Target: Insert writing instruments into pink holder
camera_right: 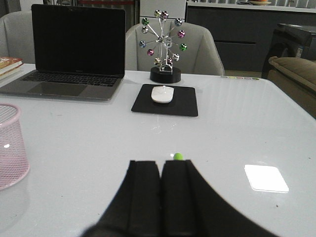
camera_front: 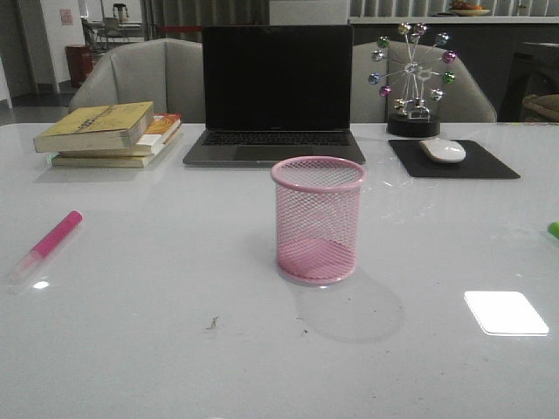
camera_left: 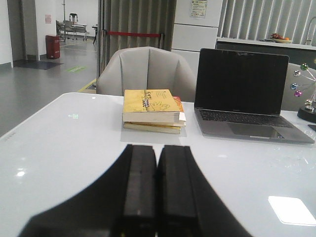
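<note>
The pink holder (camera_front: 318, 220) stands upright and empty at the middle of the white table; its side also shows in the right wrist view (camera_right: 11, 145). The pink marker (camera_front: 50, 243) lies flat at the left edge of the table. Only the tip of the lime green marker (camera_front: 554, 229) shows at the right edge; it peeks out just beyond my right gripper's fingertips (camera_right: 177, 156). My left gripper (camera_left: 157, 148) is shut with nothing in it, pointing toward the books. My right gripper (camera_right: 161, 163) is shut and empty too. Neither gripper appears in the front view.
A stack of books (camera_front: 109, 133) lies at the back left and an open laptop (camera_front: 275, 92) behind the holder. A mouse (camera_front: 443, 150) on a black pad (camera_front: 454, 161) and a ball ornament (camera_front: 413, 74) sit at the back right.
</note>
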Controlling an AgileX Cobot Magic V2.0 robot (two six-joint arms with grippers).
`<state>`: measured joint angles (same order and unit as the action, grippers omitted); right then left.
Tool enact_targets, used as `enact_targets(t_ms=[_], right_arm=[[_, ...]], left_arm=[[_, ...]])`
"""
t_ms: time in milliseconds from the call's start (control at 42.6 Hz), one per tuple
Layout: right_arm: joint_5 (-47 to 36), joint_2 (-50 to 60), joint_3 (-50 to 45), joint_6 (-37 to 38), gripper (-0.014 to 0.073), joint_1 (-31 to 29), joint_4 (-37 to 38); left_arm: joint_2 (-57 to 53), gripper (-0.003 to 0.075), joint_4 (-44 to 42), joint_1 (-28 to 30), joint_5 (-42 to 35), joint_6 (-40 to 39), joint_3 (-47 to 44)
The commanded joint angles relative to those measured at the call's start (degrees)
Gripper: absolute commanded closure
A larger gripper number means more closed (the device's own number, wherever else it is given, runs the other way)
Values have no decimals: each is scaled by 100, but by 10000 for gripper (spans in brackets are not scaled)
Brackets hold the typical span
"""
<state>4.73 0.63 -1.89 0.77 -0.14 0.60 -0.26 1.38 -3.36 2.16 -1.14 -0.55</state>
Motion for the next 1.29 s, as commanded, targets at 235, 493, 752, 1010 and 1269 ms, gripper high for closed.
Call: enact_targets(t_ms=[235, 493, 752, 1010, 1269], right_arm=[[-557, 124, 96, -13, 536, -24, 1], [-598, 124, 96, -12, 536, -24, 1], [-1523, 124, 101, -12, 536, -24, 1], [-1092, 72, 1248, -12, 536, -24, -4], [507, -1008, 2924, -19, 536, -24, 148]], left_arm=[[-96, 627, 46, -33, -526, -28, 8], [-96, 627, 46, -33, -526, -28, 8], [-96, 627, 46, -33, -816, -28, 8], [6, 628, 35, -33, -1121, -28, 1047], [1243, 628, 27, -33, -327, -28, 2986]])
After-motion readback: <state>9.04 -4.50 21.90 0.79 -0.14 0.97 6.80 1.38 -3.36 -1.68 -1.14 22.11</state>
